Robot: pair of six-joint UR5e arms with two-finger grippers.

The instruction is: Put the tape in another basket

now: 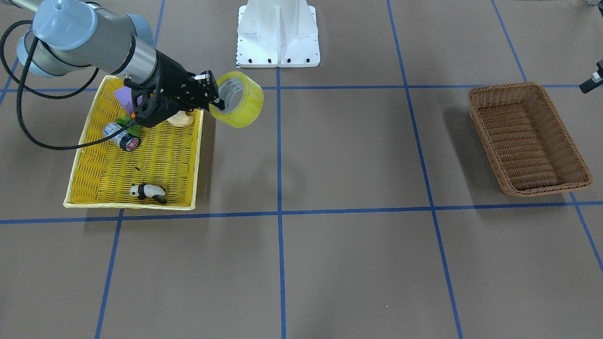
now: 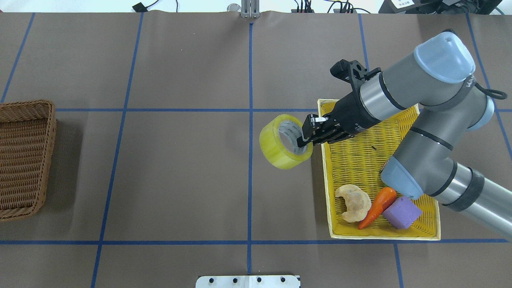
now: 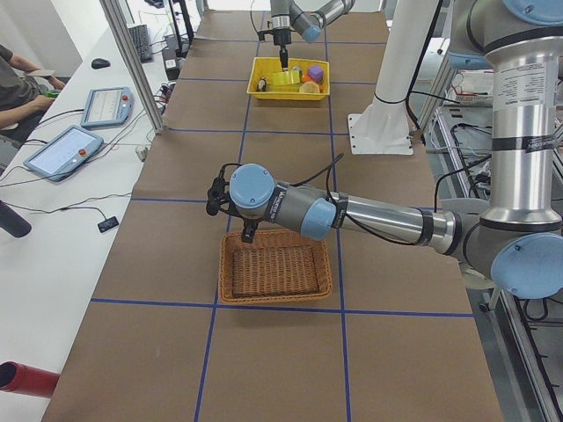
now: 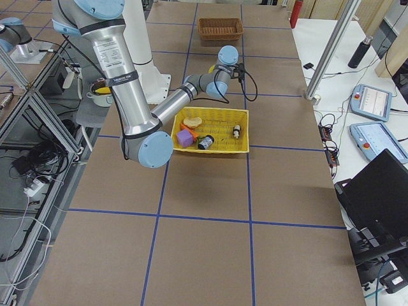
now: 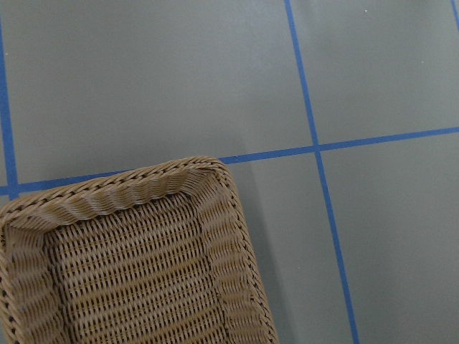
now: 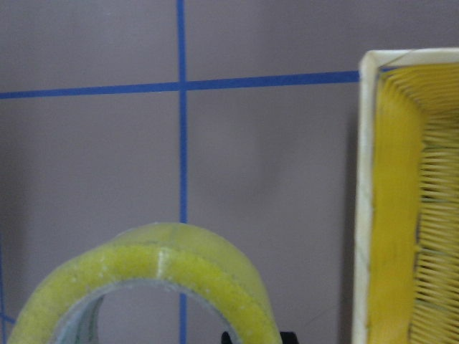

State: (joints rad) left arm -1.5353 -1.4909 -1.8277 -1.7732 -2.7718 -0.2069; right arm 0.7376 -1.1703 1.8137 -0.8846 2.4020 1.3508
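Observation:
My right gripper [image 1: 217, 101] is shut on the rim of the yellow tape roll [image 1: 242, 106]. It holds the roll in the air just past the yellow basket's [image 1: 155, 160] inner edge. The roll also shows in the overhead view [image 2: 276, 150], pinched by the right gripper [image 2: 302, 140], and in the right wrist view [image 6: 179, 269]. The brown wicker basket [image 1: 518, 87] stands empty at the table's other end [image 2: 24, 105]. My left gripper [image 3: 244, 230] hovers over that basket's far rim [image 5: 143, 186]. Its jaws stand wide open.
The yellow basket [image 2: 360, 156] holds a grey cylinder [image 1: 120, 136], a panda toy [image 1: 148, 190], a croissant [image 2: 354, 202], a carrot [image 2: 378, 206] and a purple block [image 2: 402, 212]. The white robot base [image 1: 278, 33] stands at the table's middle edge.

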